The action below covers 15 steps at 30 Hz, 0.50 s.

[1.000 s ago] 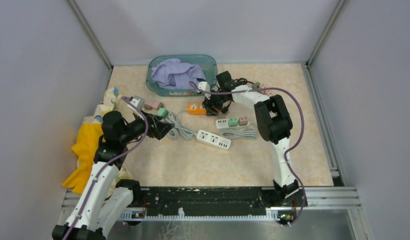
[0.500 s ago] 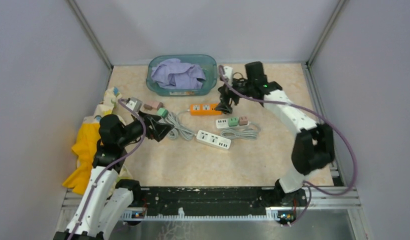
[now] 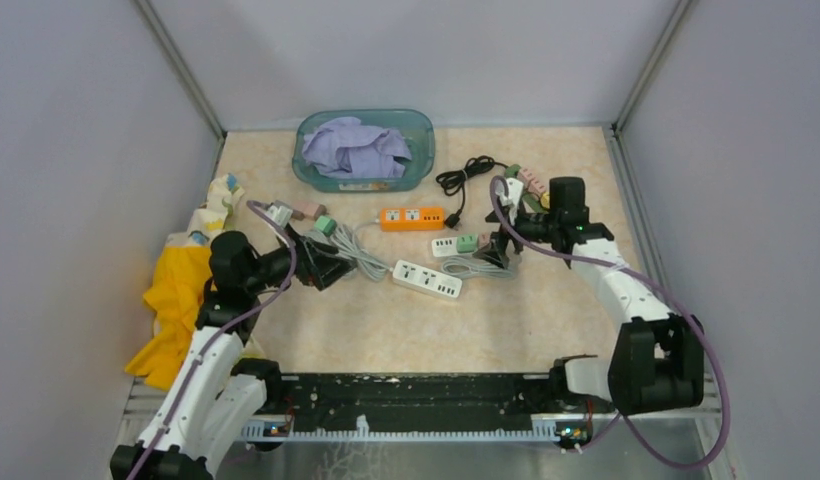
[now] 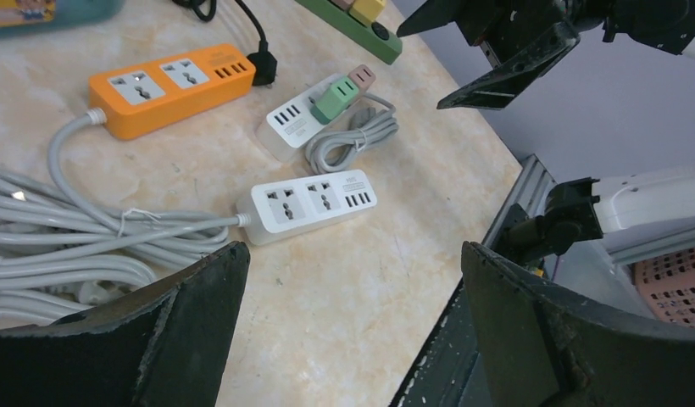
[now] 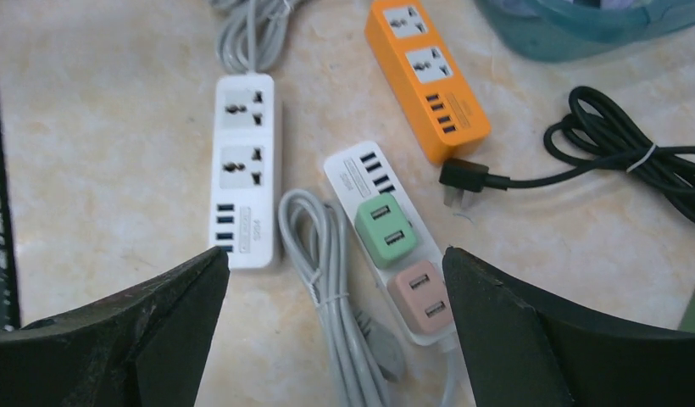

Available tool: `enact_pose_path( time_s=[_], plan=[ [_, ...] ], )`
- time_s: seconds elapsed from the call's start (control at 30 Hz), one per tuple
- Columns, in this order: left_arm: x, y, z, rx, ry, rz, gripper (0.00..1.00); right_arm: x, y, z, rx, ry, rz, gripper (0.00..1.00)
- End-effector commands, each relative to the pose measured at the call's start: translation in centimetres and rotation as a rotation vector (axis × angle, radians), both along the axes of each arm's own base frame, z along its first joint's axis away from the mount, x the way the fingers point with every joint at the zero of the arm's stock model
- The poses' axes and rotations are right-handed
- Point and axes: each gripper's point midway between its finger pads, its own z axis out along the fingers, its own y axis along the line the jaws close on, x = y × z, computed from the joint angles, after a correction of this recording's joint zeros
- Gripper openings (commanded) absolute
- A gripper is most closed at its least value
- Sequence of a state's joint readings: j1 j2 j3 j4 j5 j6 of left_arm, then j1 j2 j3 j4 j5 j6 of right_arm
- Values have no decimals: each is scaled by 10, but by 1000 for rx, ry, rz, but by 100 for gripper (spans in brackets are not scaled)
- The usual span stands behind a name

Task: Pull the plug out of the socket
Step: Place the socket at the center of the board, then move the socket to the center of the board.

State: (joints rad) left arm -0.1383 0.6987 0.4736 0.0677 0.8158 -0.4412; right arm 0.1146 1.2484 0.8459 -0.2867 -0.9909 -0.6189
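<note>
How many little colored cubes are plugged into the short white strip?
2. A green cube sits mid-strip on the short white strip, and a pink cube sits right beside it, nearer the cord end. No others seem hidden there.
</note>
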Motion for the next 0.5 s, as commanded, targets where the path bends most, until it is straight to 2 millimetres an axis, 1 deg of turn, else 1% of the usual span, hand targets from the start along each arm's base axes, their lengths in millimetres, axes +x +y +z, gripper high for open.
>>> enact_pose_path(
  time_s=[0.0, 0.03, 0.13, 0.2, 0.27, 0.33, 0.4, 0.47],
  plan=[
    [10, 9, 8, 94, -67, 29, 100, 17, -23, -33, -176, -56, -29, 94],
    [10, 8, 7, 92, -65, 25, 100, 15, -26, -44, -214, -24, -18, 88],
    [12, 7, 11, 96, -84, 15, 100, 16, -34, -65, -279, 41, -7, 78],
    [16, 10, 10, 111, -86, 41, 100, 13, -37, -82, -318, 67, 12, 75],
    [17, 12, 11, 111, -88, 47, 100, 13, -41, -96, -361, 76, 11, 74],
    [15, 11, 10, 106, -86, 39, 100, 19, -45, -104, -414, 62, -20, 75],
    [15, 11, 10, 105, -86, 39, 100, 26, -50, -108, -456, 49, -55, 75],
    [16, 12, 11, 110, -92, 46, 100, 27, -49, -108, -456, 52, -57, 75]
  ],
)
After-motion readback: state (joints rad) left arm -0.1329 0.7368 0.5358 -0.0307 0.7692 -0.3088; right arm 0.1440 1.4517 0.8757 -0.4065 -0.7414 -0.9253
